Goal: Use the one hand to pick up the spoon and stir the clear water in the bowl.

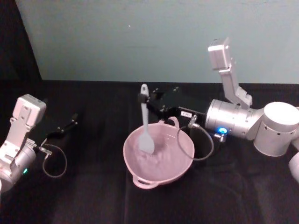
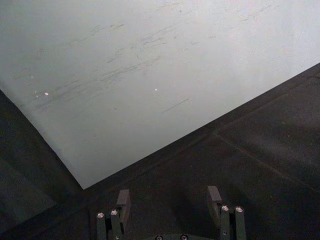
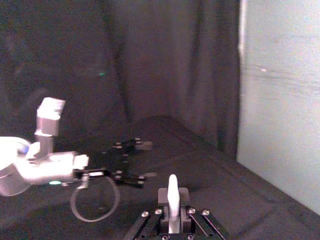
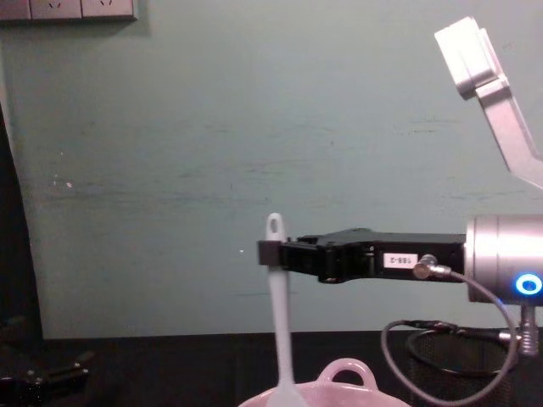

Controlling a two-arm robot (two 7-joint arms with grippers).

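Observation:
The pale pink bowl (image 1: 163, 177) sits at the middle of the black table, with its arched loop handle (image 4: 344, 373) at the rim. The white spoon (image 1: 145, 121) stands nearly upright, its blade down inside the bowl and its holed tip on top. My right gripper (image 1: 142, 98) reaches in from the right and is shut on the spoon's upper handle (image 4: 276, 280); in the right wrist view the handle (image 3: 173, 192) sticks up between the jaws. My left gripper (image 1: 67, 125) is parked open at the far left, away from the bowl, with nothing between its fingers (image 2: 122, 204).
A pale green wall (image 1: 140, 37) closes off the back of the table. A dark mesh container (image 4: 458, 365) stands behind the bowl on the right, under the right wrist and its cable loop (image 1: 201, 144). Bare black cloth (image 1: 93, 186) lies between the left arm and the bowl.

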